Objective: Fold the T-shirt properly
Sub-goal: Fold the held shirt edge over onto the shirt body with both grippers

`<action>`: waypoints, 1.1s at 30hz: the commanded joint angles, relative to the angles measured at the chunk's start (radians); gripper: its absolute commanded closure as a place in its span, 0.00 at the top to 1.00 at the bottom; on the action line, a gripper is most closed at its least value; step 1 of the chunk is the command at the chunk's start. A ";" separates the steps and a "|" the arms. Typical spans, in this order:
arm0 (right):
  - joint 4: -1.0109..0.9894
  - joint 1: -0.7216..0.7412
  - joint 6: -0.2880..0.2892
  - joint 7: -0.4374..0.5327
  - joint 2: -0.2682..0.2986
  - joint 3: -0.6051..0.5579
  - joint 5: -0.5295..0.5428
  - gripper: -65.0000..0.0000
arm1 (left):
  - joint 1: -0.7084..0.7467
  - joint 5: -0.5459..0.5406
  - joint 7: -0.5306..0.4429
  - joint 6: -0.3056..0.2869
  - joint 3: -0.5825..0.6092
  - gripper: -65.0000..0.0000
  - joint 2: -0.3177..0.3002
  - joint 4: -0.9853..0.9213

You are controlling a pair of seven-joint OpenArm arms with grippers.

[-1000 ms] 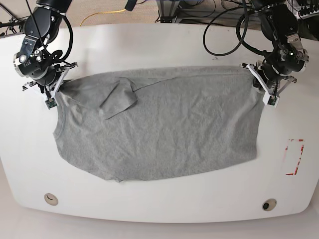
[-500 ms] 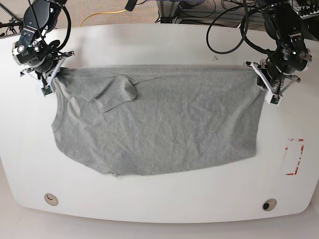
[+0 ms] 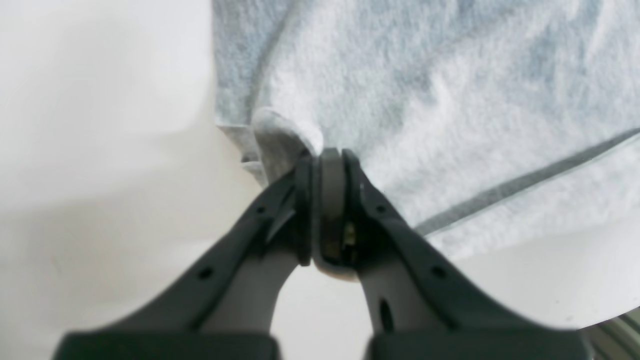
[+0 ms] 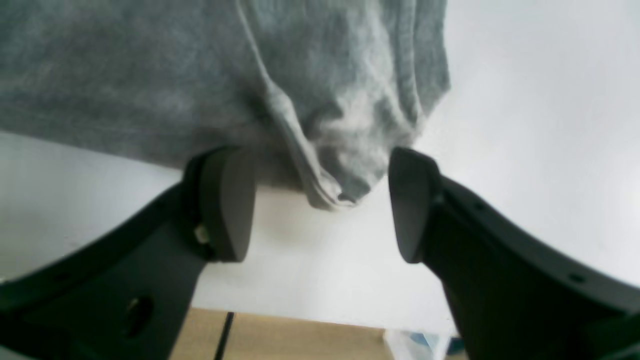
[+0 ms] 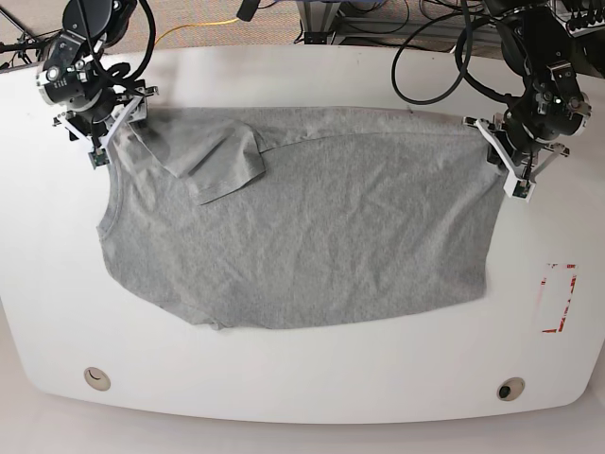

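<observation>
T-shirt (image 5: pixel 302 236) is spread flat across the middle of the white table (image 5: pixel 302 378). At 10 o'clock the right gripper (image 4: pixel 320 200) has its claws apart around a bunched corner. At 2 o'clock the left gripper (image 3: pixel 325 165) is clamped on the hem.

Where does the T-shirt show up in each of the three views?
Base: the T-shirt lies spread across the middle of the white table.
Left wrist: its cloth fills the upper right, an edge pinched in the shut left end effector.
Right wrist: it fills the upper left, a bunched corner hanging between the open right end effector pads.
Shared landmark: the white table surface under the cloth.
</observation>
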 commanded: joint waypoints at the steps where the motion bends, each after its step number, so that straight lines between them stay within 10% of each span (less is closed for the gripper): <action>1: 0.026 0.012 -0.001 0.016 -0.003 -0.001 0.079 0.62 | -0.007 -0.005 -0.014 -0.001 -0.005 0.00 -0.022 0.015; 30: -0.254 0.210 -0.001 0.106 -0.003 -0.273 0.042 0.61 | -0.013 -0.005 -0.014 -0.001 -0.002 0.00 -0.032 0.012; 33: -0.254 0.210 -0.001 0.106 -0.006 -0.273 0.040 0.49 | -0.013 -0.005 -0.014 -0.001 -0.002 0.00 -0.032 0.012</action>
